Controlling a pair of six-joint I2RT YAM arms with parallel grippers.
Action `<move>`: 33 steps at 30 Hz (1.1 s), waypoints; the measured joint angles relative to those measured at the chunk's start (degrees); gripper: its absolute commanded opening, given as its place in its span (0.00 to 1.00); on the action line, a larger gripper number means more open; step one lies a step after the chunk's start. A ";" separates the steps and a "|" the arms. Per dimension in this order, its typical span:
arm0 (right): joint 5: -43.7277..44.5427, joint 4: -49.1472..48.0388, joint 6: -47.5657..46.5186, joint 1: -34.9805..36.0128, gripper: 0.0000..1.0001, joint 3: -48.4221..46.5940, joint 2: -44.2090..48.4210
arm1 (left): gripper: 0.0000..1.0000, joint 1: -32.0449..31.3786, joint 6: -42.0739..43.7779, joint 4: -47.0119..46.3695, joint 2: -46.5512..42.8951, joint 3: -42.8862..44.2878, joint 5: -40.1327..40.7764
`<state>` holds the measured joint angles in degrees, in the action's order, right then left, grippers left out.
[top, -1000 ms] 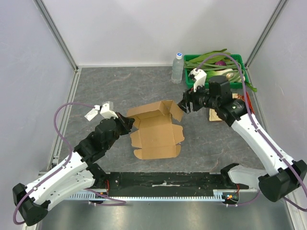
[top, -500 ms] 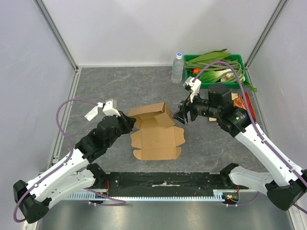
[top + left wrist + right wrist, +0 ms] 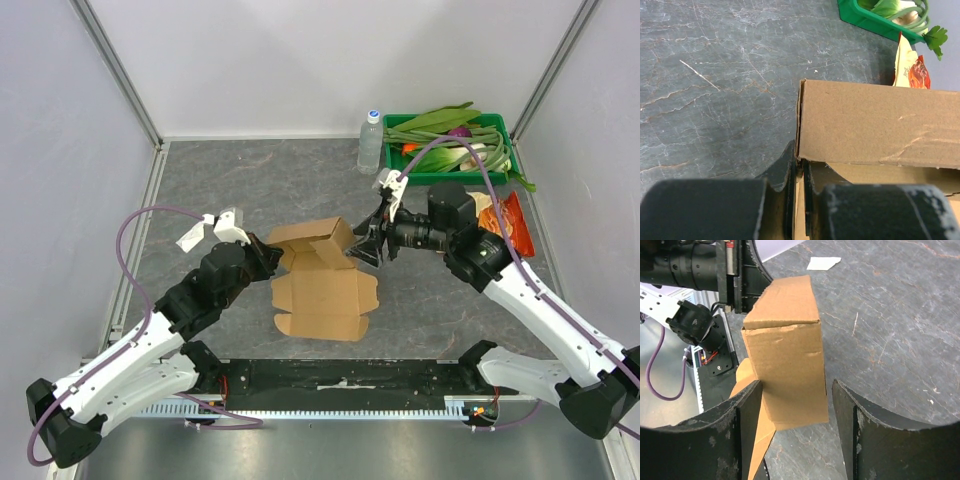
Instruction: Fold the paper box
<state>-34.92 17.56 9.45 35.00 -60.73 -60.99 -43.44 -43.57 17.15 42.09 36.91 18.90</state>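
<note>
The paper box (image 3: 322,285) is a brown cardboard sheet, partly folded, held up above mid-table. Its far part stands up as a folded wall (image 3: 312,238); its near panel is flat. My left gripper (image 3: 268,258) is shut on the left end of that wall; in the left wrist view the fingers (image 3: 785,172) pinch the cardboard edge (image 3: 875,125). My right gripper (image 3: 362,245) is open at the wall's right end. In the right wrist view the box end flap (image 3: 787,370) stands between the two fingers (image 3: 747,415), against the left one, with a gap to the right one.
A green crate (image 3: 448,148) of vegetables and a water bottle (image 3: 370,141) stand at the back right. An orange snack bag (image 3: 505,222) lies behind my right arm. A white paper scrap (image 3: 190,238) lies left of my left gripper. Grey walls enclose the table.
My right gripper has moved left up to the box's right end, and the side flap there has been pushed upright. My left gripper stays shut on the left end.
</note>
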 measured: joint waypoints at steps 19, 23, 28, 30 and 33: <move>18.82 -11.69 4.07 9.44 0.60 9.01 3.32 | 0.02 0.09 0.11 4.11 0.96 1.77 2.60; 29.77 -13.75 3.63 15.76 0.57 10.71 3.67 | 0.02 0.09 0.09 4.63 2.05 1.84 4.22; 44.96 -15.67 2.19 23.96 0.57 12.33 3.02 | 0.02 0.09 0.04 5.75 4.39 2.29 6.23; 48.39 -16.96 1.70 25.22 0.58 12.70 2.03 | 0.02 0.09 0.02 6.47 5.25 2.93 7.19; 51.71 -19.28 1.01 25.66 0.60 13.38 0.28 | 0.02 0.11 0.02 7.23 6.01 3.34 8.90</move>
<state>16.80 -1.72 10.46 60.66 -47.35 -60.71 -43.33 -43.55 24.38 48.10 40.25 27.79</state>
